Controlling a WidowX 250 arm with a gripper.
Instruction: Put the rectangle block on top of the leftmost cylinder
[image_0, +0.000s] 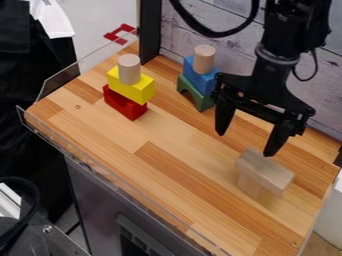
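The black gripper hangs at the right of the camera view, its two fingers spread wide with nothing between them. Just below and slightly right of it lies a plain wooden rectangle block, which rests across a smaller wooden piece whose exact shape is partly hidden. The leftmost cylinder, of light wood, stands upright on a yellow block. That yellow block sits on a red block at the left of the table.
Behind the table's middle, a second wooden cylinder stands on a blue block above a green arch, left of the gripper. A clear raised edge borders the wooden table. A plank wall rises behind.
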